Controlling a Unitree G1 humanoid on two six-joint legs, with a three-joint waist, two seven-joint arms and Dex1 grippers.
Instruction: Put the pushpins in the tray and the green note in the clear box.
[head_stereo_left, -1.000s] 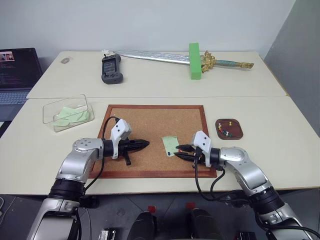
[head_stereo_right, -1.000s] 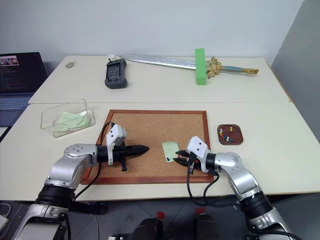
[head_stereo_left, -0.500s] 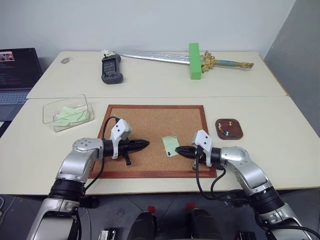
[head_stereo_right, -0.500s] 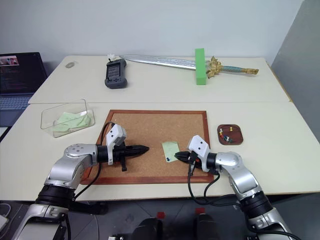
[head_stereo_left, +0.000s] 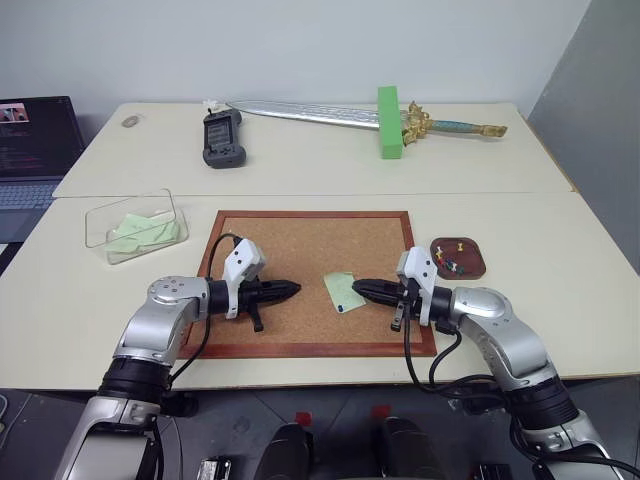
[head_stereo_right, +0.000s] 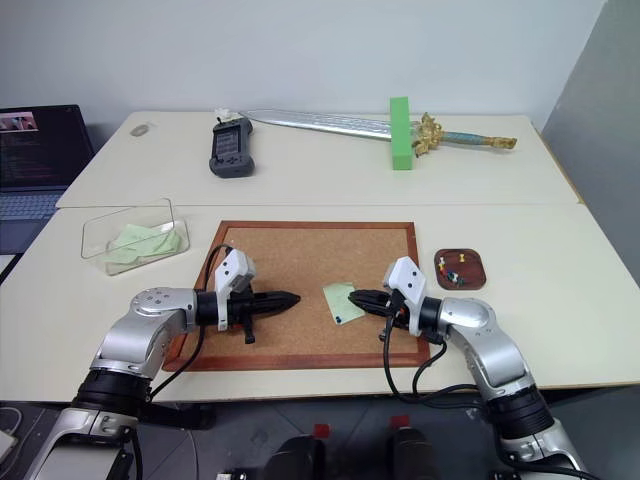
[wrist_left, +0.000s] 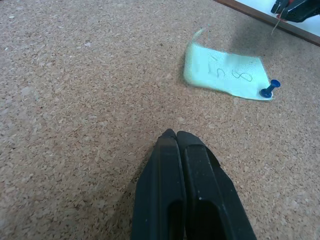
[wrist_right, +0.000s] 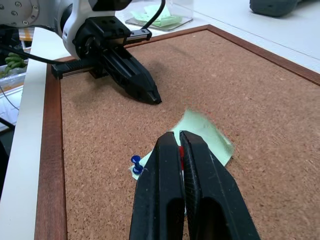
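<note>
The right gripper is clamped on a red pin; a second ago it was open at the note, and now it is shut and lifted away. Next it probably carries the pin right to the tray. The note lies on the board, held by a blue pin, and the left gripper waits shut and empty.

Two pale tables are standing pushed together in front of me, their seam running across. The corkboard is lying flat on the near one, the clear box sitting to its left and the tray just to its right. On the far table a dark handheld device, a long sword and a bright-green block are lying.
</note>
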